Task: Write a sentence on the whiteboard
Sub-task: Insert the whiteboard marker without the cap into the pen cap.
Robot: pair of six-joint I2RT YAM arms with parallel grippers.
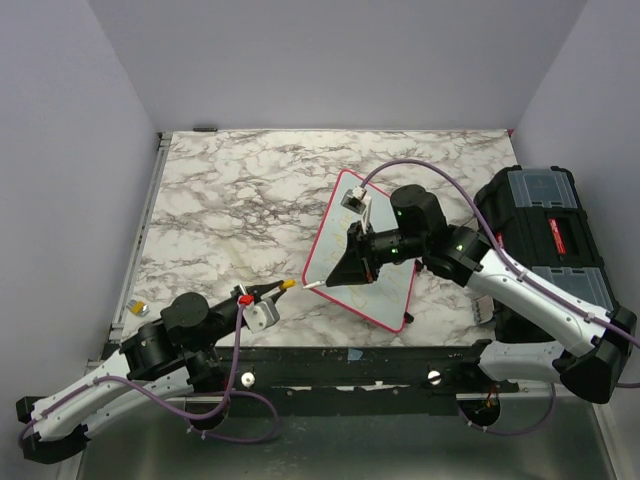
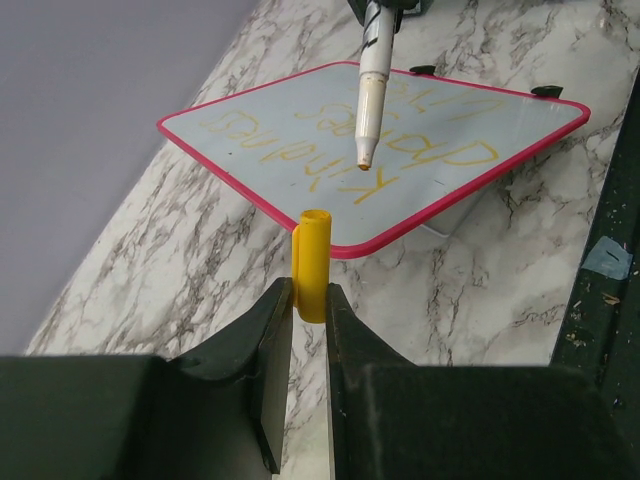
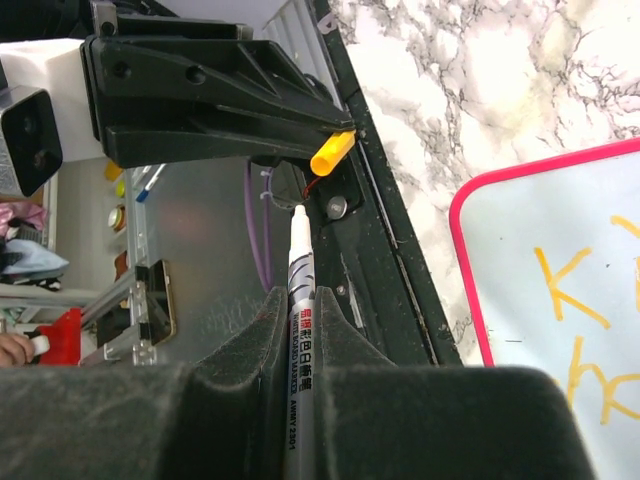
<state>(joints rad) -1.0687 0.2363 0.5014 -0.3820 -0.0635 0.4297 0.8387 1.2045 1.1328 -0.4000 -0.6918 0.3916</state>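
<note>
The whiteboard [image 1: 375, 290], white with a pinkish-red frame, lies on the marble table; it also shows in the left wrist view [image 2: 300, 110] and the right wrist view [image 3: 590, 230]. The sentence [image 2: 350, 140] is three lines of yellow letters on it. My right gripper [image 1: 345, 268] is shut on a white marker [image 3: 302, 300], uncapped, its tip [image 2: 363, 160] pointing toward the left gripper. My left gripper [image 1: 265, 294] is shut on the yellow marker cap [image 2: 313, 262], held just off the board's near corner, open end toward the marker tip. A small gap separates tip and cap.
A black toolbox [image 1: 545, 235] stands at the table's right edge. A small yellow and grey object [image 1: 139, 308] lies at the left edge. Black rails [image 1: 350, 365] run along the near edge. Grey walls enclose the table.
</note>
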